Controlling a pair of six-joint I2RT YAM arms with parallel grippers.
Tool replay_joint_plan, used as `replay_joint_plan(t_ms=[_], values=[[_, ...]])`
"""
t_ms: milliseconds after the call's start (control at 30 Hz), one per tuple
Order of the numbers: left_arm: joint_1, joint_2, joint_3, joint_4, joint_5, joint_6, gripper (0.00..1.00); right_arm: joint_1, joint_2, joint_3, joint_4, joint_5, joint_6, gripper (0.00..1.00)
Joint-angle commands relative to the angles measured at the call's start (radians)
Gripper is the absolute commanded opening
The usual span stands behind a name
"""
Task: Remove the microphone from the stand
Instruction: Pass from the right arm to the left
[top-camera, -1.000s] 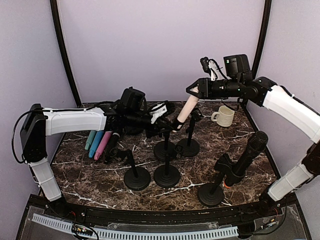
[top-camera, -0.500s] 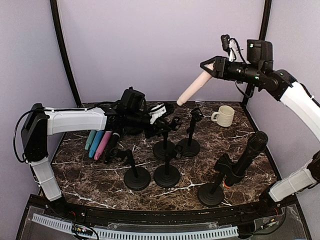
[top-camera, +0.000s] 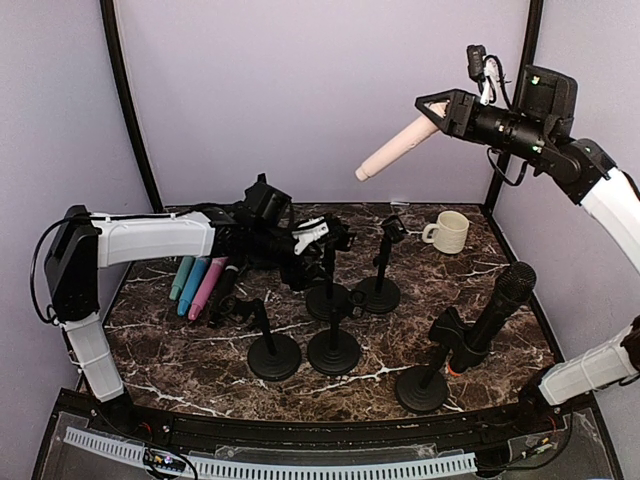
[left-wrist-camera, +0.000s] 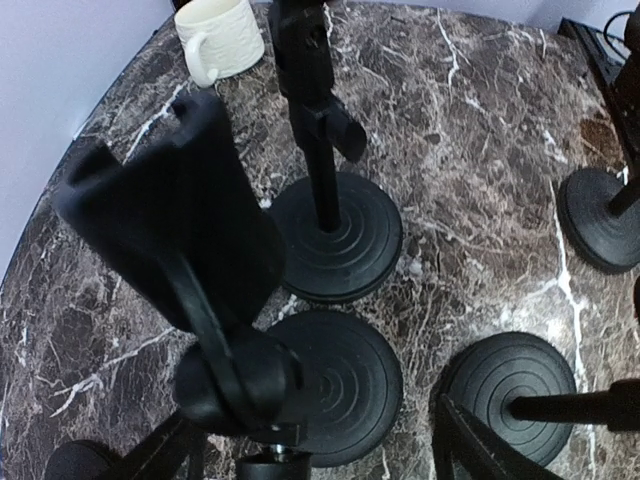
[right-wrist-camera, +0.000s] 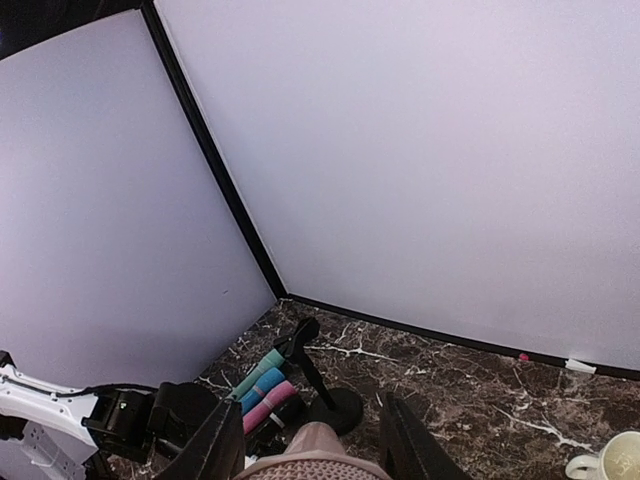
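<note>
From above, the right gripper (top-camera: 437, 108) is up high near the back wall, closed on the butt of the pale pink microphone (top-camera: 392, 152). The microphone slants down to the left in mid-air, well clear of the stand (top-camera: 330, 300). The left gripper (top-camera: 322, 238) sits low by the top of that stand. A mug (top-camera: 447, 232) stands at the back right.

In the left wrist view the stand's clip (left-wrist-camera: 170, 225) holds nothing, and the dark fingers (left-wrist-camera: 468, 452) are spread wide, gripping nothing.

In the right wrist view the fingers (right-wrist-camera: 408, 440) pinch the microphone's end between them.
</note>
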Motion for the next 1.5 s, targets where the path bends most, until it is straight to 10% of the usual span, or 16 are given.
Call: replay_joint_plan(t_ms=[0, 700, 1467], values=[[0.003, -0.132, 0.069, -0.002, 0.026, -0.067, 0.83, 0.0, -0.037, -0.02, 0.02, -0.071, 0.005, 0.0], [-0.14, -0.234, 0.321, -0.158, 0.181, -0.351, 0.85, 0.212, 0.044, -0.016, 0.045, -0.346, -0.016, 0.0], [-0.163, -0.205, 0.337, -0.139, 0.15, -0.433, 0.31, 0.25, 0.1, 0.0, -0.022, -0.303, -0.092, 0.01]])
